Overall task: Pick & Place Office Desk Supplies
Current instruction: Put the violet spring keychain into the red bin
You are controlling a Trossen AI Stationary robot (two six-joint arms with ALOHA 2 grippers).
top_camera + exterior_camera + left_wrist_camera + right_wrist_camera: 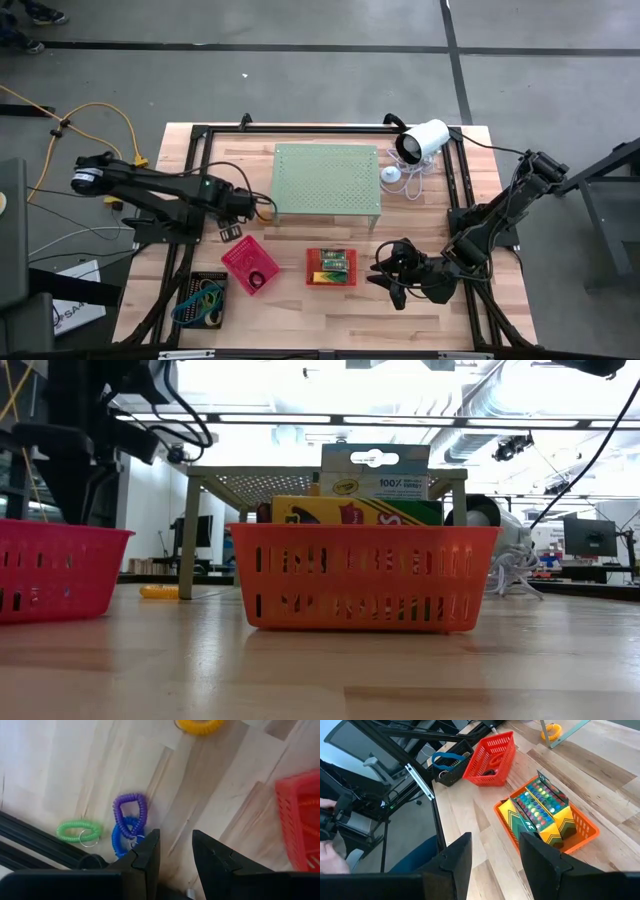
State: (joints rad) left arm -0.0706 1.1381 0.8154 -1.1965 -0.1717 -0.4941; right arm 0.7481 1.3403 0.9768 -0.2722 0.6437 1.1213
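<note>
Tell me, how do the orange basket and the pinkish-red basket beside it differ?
The orange basket is packed with boxes of crayons and markers standing above its rim; the pinkish-red basket looks nearly empty, with only something small inside. In the high view the orange basket sits square to the table edge, while the pinkish-red basket is turned at an angle. Both are small slotted plastic baskets.

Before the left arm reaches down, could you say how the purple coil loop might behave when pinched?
The purple coil loop looks springy, so it would probably stretch and flop. It overlaps the blue coil, which may drag along. The left gripper hangs open above them.
</note>
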